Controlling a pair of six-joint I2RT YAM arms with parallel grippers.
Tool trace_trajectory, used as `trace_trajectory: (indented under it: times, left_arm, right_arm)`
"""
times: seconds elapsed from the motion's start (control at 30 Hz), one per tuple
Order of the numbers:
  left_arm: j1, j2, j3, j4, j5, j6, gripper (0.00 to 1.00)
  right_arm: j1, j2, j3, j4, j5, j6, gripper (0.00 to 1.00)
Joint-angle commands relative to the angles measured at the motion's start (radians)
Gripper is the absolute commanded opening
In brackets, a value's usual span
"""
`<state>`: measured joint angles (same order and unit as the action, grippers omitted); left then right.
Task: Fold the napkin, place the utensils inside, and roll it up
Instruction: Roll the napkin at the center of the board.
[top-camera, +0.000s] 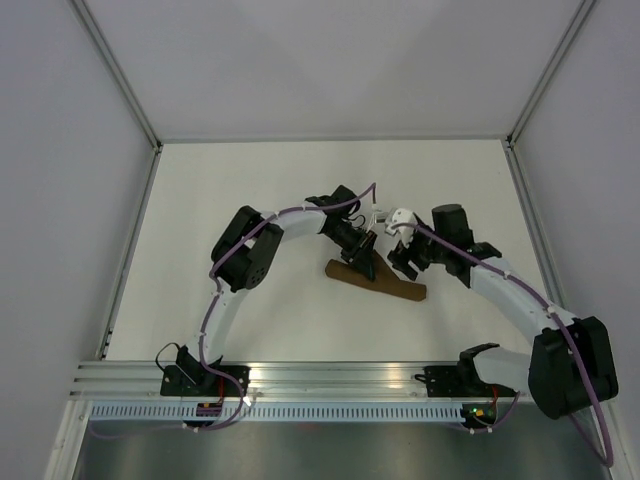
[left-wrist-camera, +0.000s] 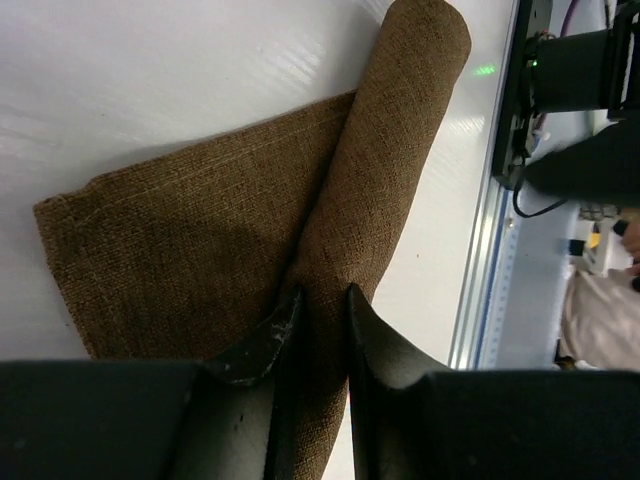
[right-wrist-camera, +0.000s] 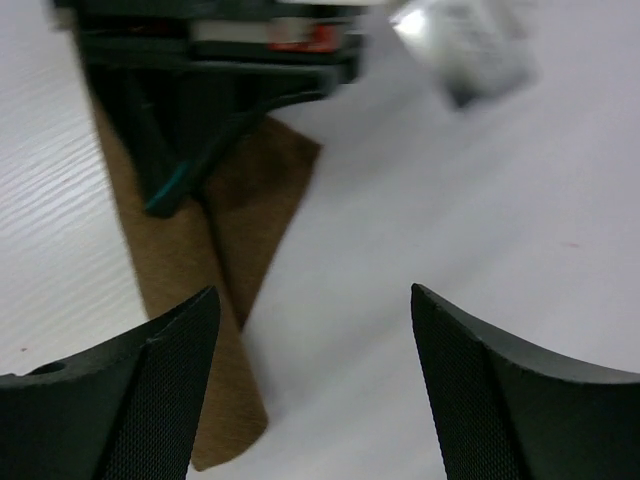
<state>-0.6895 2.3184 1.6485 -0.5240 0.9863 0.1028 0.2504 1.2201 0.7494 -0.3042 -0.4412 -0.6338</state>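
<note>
The dark brown napkin lies at the middle of the table, partly rolled into a tube, with a flat flap still spread beside it. My left gripper is shut on the middle of the tube, which shows between its fingers. My right gripper hangs open over bare table just beside one end of the tube, holding nothing. From above, both grippers sit close together over the napkin, the left gripper and the right gripper. The utensils are hidden or out of view.
The white tabletop is bounded by grey walls on three sides. An aluminium rail with the arm bases runs along the near edge and also shows in the left wrist view as a rail.
</note>
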Motion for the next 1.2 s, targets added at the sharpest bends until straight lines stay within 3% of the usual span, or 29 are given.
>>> trace_trajectory:
  times: [0.0, 0.2, 0.5, 0.63, 0.77, 0.97, 1.17]
  left_arm:
    - [0.002, 0.11, 0.023, -0.1, -0.161, -0.049, 0.17]
    - [0.007, 0.159, 0.074, -0.137, -0.169, -0.092, 0.17]
    - [0.019, 0.173, 0.093, -0.148, -0.167, -0.135, 0.2]
    - [0.018, 0.153, 0.086, -0.146, -0.167, -0.132, 0.24]
    - [0.018, 0.127, 0.082, -0.137, -0.146, -0.141, 0.33]
    - [0.027, 0.007, 0.036, -0.041, -0.162, -0.205, 0.42]
    - [0.074, -0.138, -0.009, 0.085, -0.192, -0.285, 0.47]
  right_arm:
    - [0.127, -0.051, -0.102, 0.045, 0.12, -0.07, 0.82]
    - [0.341, -0.076, -0.206, 0.112, 0.246, -0.083, 0.8]
    - [0.477, 0.001, -0.251, 0.194, 0.392, -0.106, 0.68]
    - [0.487, 0.045, -0.268, 0.247, 0.42, -0.106, 0.55]
    - [0.489, 0.058, -0.26, 0.255, 0.427, -0.098, 0.31]
    - [0.483, 0.062, -0.2, 0.174, 0.362, -0.101, 0.28]
    - [0.405, 0.14, -0.082, 0.025, 0.173, -0.138, 0.28]
